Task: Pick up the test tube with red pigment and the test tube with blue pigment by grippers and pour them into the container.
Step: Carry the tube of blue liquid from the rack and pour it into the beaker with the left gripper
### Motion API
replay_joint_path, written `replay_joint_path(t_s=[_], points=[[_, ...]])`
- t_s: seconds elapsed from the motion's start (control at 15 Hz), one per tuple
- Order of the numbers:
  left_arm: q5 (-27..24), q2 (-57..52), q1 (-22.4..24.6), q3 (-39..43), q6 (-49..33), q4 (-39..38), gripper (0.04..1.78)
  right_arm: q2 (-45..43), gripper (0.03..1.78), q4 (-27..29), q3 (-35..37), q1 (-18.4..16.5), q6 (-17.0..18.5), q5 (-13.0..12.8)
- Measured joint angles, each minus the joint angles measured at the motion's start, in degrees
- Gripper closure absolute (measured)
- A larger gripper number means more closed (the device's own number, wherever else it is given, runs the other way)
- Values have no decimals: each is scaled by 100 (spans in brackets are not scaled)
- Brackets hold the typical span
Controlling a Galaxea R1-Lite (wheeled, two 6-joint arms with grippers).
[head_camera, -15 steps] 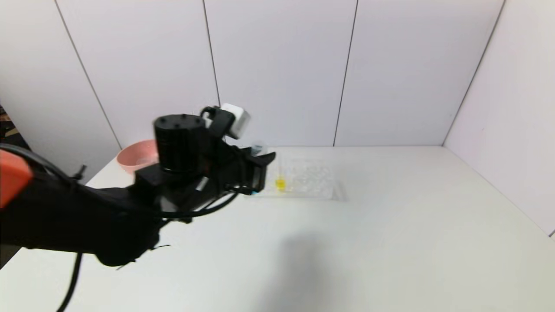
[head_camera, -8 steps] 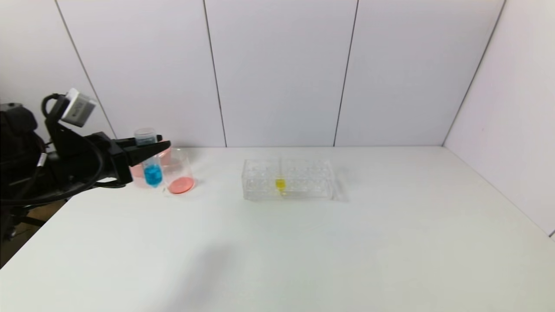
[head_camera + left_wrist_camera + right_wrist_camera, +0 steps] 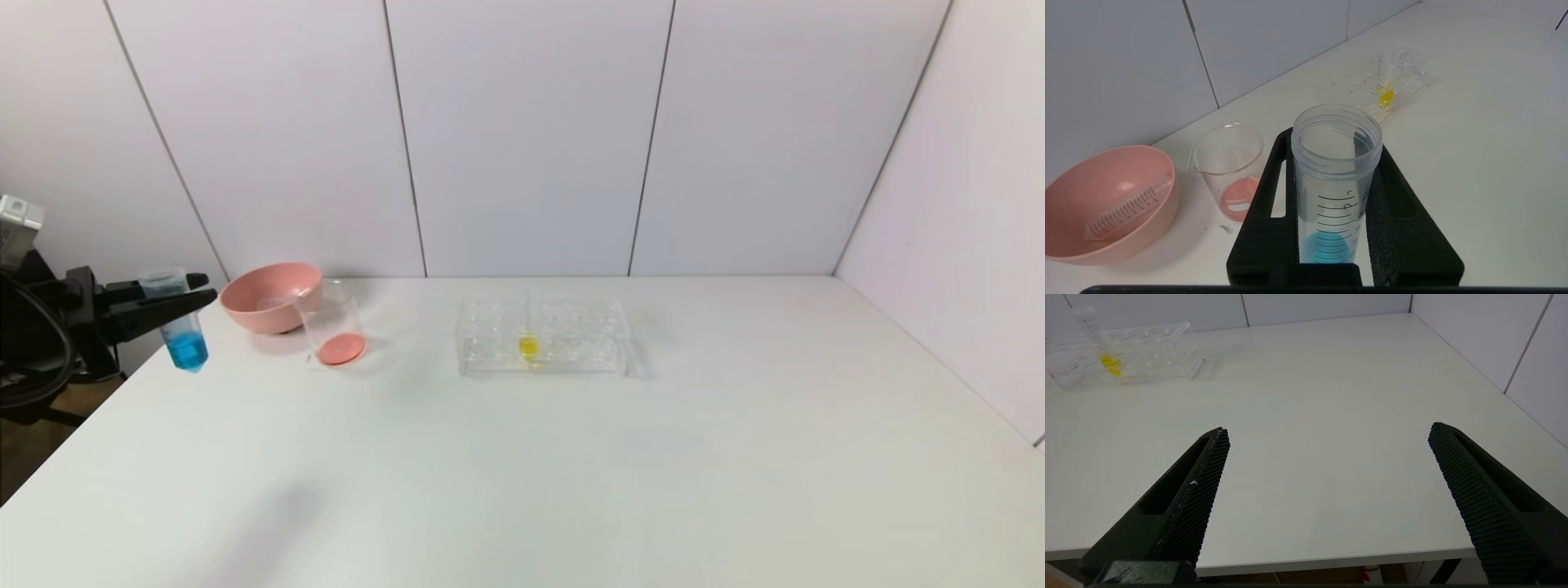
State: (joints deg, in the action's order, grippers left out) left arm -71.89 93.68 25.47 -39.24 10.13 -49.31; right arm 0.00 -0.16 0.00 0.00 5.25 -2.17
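Observation:
My left gripper (image 3: 173, 299) is shut on the test tube with blue pigment (image 3: 181, 325) and holds it upright in the air by the table's left edge, to the left of the pink bowl. In the left wrist view the tube (image 3: 1336, 179) sits between the fingers of the left gripper (image 3: 1334, 143), with blue liquid at its bottom. The container (image 3: 331, 325), a clear beaker, stands beside the bowl with red liquid in its bottom; it also shows in the left wrist view (image 3: 1229, 157). No tube holding red liquid shows. My right gripper (image 3: 1329, 430) is open and empty at the table's front edge.
The pink bowl (image 3: 269, 296) at the back left holds an empty clear graduated tube (image 3: 1126, 206). A clear tube rack (image 3: 543, 336) with a yellow-liquid tube (image 3: 528, 346) stands mid-table; it also shows in the right wrist view (image 3: 1126, 355).
My left arm has swung left with the blue tube, from in front of the rack, past the beaker and bowl, to the table's left edge.

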Motion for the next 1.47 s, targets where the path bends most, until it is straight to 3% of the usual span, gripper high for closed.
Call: replay_joint_path(t_s=[0.33,0.87,1.07,1.33,1.47], points=[[133,518,-63,-535,-22,177,135,0,4,0,0,0,0,0],[778,1640,-513,-3149,80,2710,135,0,4,2,0,-2,0,-2],[1425,2021,-745,-4176,825,4146,135,0,4,0,0,0,0,-2],[2495,2406,-918,-5767,2266,6789,135,0,4,0,0,0,0,-2],[3035,2564,-1007,-6334,2771,7642,135,0,4,0,0,0,0,-2]])
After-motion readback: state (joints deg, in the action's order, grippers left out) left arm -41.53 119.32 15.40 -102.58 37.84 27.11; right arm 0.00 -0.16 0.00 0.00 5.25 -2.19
